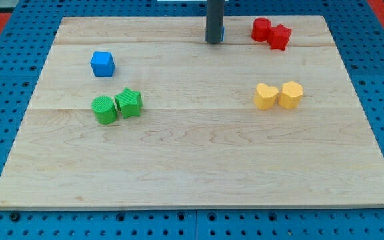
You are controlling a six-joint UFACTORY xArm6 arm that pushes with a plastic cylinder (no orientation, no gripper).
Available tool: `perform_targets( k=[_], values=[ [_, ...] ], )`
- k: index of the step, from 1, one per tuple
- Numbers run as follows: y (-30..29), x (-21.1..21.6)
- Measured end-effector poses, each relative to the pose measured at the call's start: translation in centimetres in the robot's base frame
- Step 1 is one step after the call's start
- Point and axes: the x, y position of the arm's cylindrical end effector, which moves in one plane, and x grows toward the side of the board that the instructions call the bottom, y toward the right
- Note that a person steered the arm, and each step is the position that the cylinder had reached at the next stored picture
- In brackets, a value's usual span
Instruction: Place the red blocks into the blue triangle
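Two red blocks sit touching at the view's top right: a round one [261, 29] and a star-shaped one [279, 37]. My tip [213, 41] rests on the board at the top centre, a short way left of the red blocks and not touching them. A small sliver of a blue block [222, 31] shows at the rod's right edge; the rod hides most of it, so I cannot make out its shape.
A blue cube [102, 64] lies at the upper left. A green cylinder [104, 109] and a green star-like block [129, 103] touch at the left. A yellow heart [266, 96] and a yellow hexagon-like block [291, 94] touch at the right. The wooden board [192, 167] lies on a blue pegboard.
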Motion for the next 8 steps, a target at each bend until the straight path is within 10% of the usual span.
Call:
perform_targets(
  k=[5, 8],
  values=[
    [18.3, 2.7],
    [12.9, -2.8]
  ],
)
